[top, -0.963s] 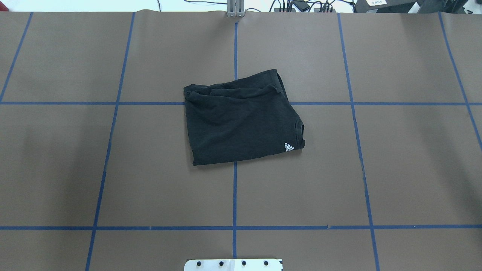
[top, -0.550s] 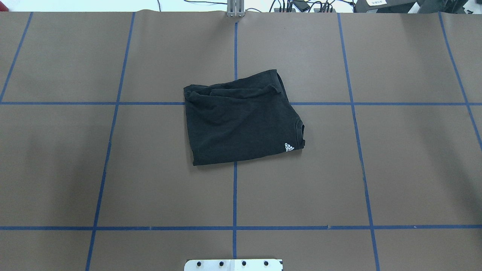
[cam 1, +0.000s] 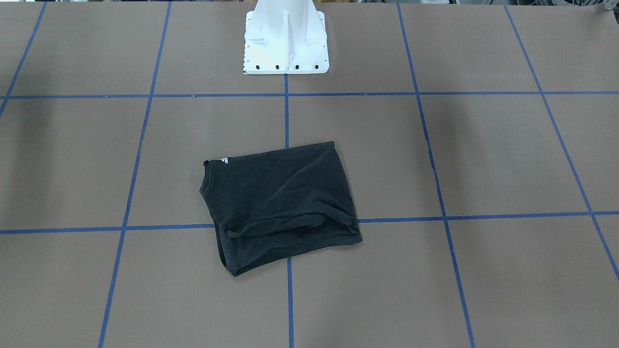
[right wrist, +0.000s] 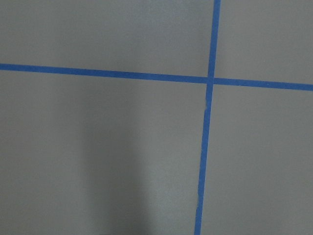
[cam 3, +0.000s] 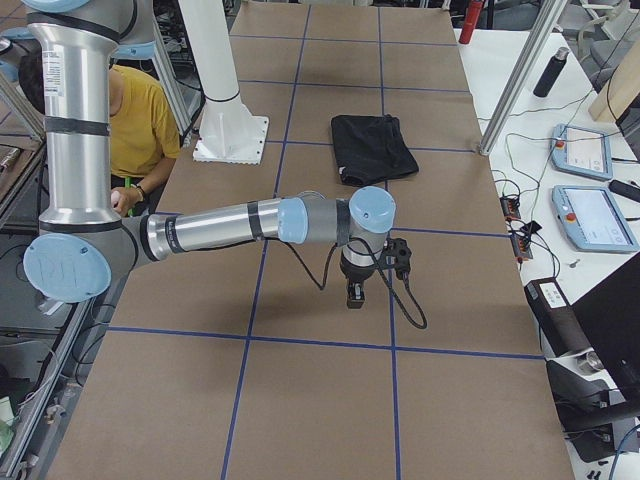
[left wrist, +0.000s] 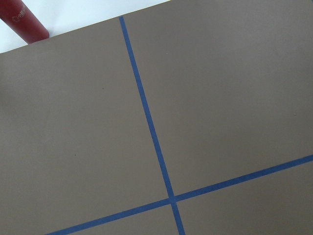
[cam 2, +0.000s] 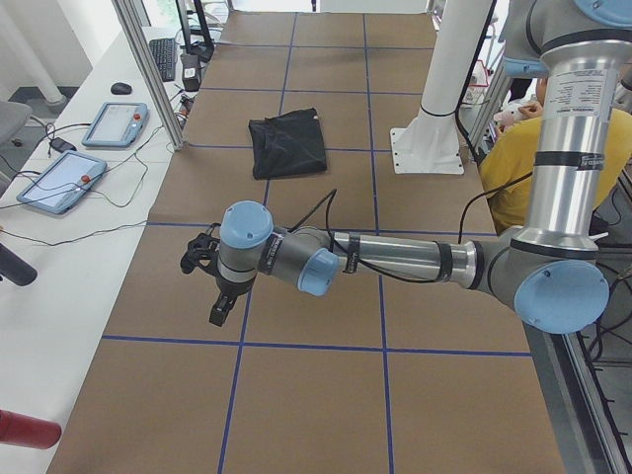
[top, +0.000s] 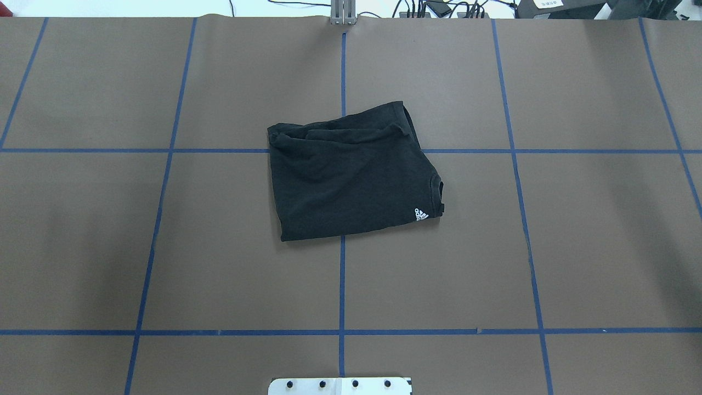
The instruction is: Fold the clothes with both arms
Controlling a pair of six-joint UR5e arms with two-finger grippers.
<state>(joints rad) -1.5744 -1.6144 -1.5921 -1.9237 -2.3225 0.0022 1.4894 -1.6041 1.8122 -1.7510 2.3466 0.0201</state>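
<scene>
— Overhead exterior view: where is the T-shirt (top: 351,175)?
— At the middle of the table (top: 603,247), folded into a rough rectangle over a crossing of the blue tape lines (top: 342,285). Its far edge is rumpled, with layers showing. A small white logo (top: 420,214) sits at its near right corner.
— Is either arm on it?
— No. From the left end, the left arm (cam 2: 395,262) reaches out high over bare table, well apart from the shirt. From the right end, the right arm (cam 3: 220,225) does the same on its side.
— And the grippers?
— The left gripper (cam 2: 217,311) and the right gripper (cam 3: 354,298) both point down at the table. They show only from the table ends, so I cannot tell whether their fingers are apart or together.
— The wrist cameras?
— Brown table and tape crossings; the left one also catches a red cylinder (left wrist: 22,19) at the edge.
— Anything else?
— A white pedestal (cam 1: 285,43) at the robot's side, and a person in a yellow shirt (cam 3: 140,120) behind it.
</scene>
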